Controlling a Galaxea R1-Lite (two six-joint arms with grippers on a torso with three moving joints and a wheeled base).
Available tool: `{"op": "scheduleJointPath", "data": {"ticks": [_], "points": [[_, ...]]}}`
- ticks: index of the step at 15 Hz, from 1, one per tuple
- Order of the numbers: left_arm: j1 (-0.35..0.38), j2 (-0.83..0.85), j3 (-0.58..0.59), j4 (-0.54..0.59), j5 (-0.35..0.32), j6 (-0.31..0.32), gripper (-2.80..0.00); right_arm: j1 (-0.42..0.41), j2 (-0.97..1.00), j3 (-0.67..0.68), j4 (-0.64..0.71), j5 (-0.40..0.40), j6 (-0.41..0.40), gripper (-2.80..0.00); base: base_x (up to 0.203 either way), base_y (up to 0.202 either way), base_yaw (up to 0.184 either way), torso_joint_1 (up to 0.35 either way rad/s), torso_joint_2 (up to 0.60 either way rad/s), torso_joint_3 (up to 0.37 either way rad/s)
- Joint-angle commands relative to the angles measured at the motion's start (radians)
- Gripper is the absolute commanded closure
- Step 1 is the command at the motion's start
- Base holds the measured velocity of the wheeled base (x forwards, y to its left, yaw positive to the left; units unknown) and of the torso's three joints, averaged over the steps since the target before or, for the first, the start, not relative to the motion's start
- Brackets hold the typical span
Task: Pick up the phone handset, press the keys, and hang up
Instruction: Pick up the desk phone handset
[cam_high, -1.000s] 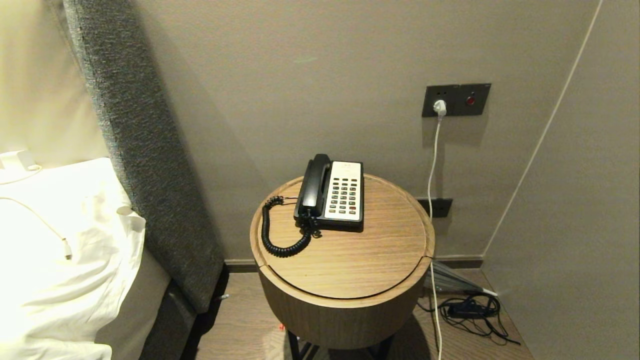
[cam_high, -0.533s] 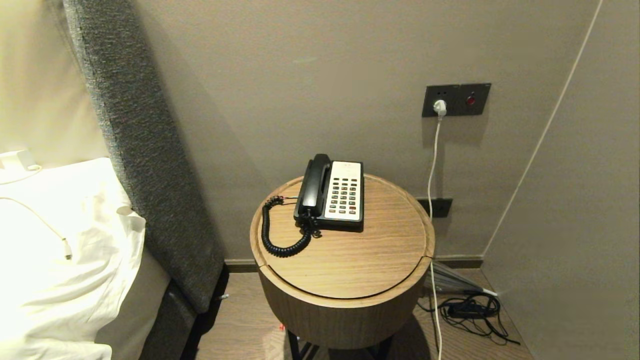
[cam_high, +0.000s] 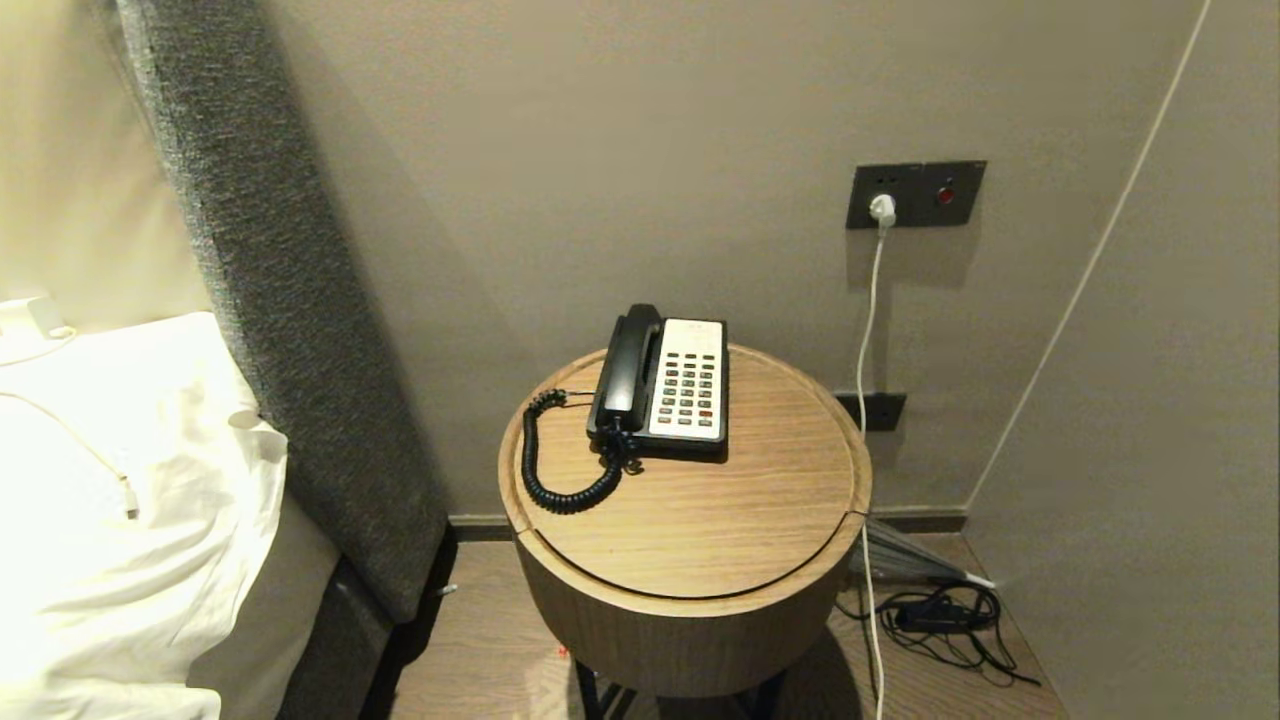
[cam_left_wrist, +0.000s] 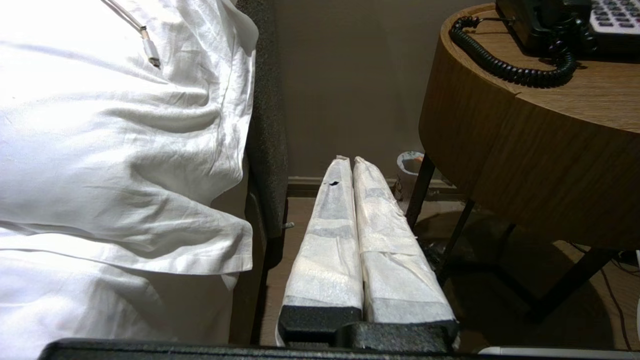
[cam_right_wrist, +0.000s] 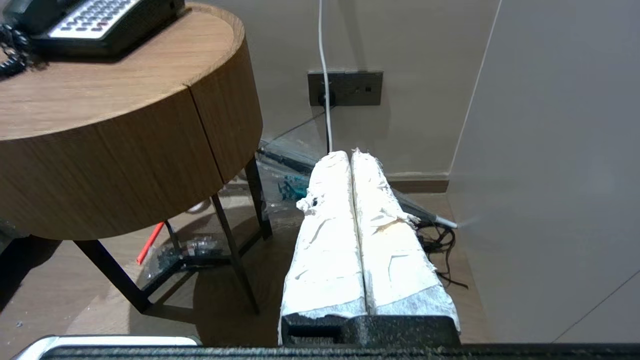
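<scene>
The phone handset (cam_left_wrist: 537, 22) and keypad (cam_left_wrist: 616, 15) are cut off by the left wrist view's edge.

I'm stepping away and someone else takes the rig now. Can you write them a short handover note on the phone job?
Left gripper: shut, empty, parked low between the bed and the round side table.
Right gripper: shut, empty, parked low on the table's other side, near the wall.
Phone handset: on its cradle on the phone base, on the table's far part; coiled cord loops on the tabletop beside it.
Done: nothing yet.
Left: lift the handset, press the keys, hang up.
</scene>
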Motion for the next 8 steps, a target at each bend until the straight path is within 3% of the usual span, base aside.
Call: {"op": "scheduleJointPath", "data": {"ticks": [1,8], "points": [[0.0,0.002,0.0,-0.001,0.0,0.0,0.0,0.0,-0.005,0.0,0.0,0.0,-0.001,0.0,0.0,0.0,0.0,0.009,0.0,-0.179],[0.001,0.002,0.0,-0.002,0.0,-0.005,0.0,0.0,-0.005,0.0,0.0,0.0,-0.001,0.0,0.0,0.0,0.0,0.002,0.0,-0.195]]}}
